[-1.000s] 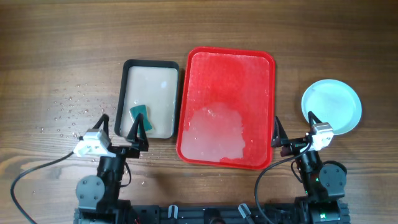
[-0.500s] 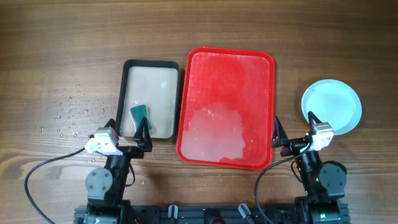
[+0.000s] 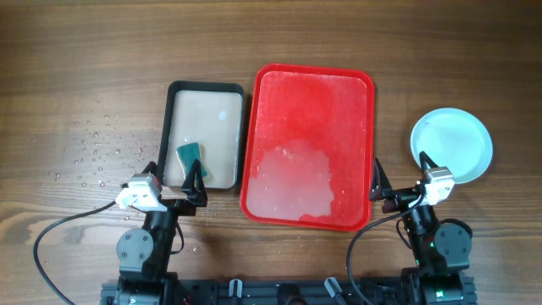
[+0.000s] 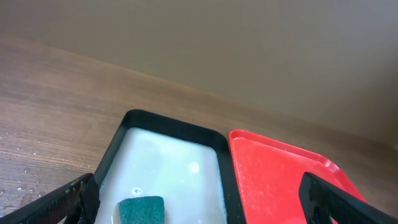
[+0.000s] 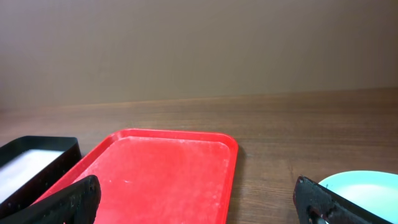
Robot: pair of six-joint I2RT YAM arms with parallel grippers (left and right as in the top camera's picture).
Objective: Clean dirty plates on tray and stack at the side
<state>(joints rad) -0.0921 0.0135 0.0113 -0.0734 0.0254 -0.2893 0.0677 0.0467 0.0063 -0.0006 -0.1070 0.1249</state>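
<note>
The red tray (image 3: pixel 309 102) lies at the table's centre with no plate on it, only a wet foamy patch at its near end. It also shows in the left wrist view (image 4: pixel 280 180) and the right wrist view (image 5: pixel 161 168). The pale blue-white plates (image 3: pixel 451 144) sit to the right of the tray on the wood, looking like one disc from above; an edge shows in the right wrist view (image 5: pixel 367 190). My left gripper (image 3: pixel 178 175) is open and empty at the near end of the black-rimmed tray. My right gripper (image 3: pixel 400 174) is open and empty between the red tray and the plates.
A black-rimmed tray (image 3: pixel 173 127) with pale soapy water stands left of the red tray, with a green sponge (image 3: pixel 190 152) at its near end, also in the left wrist view (image 4: pixel 141 210). Water droplets (image 3: pixel 93 152) dot the wood at far left.
My left arm has shifted a little to the right and back toward the table's front edge, then stopped. The right arm, tray and plates have not moved.
</note>
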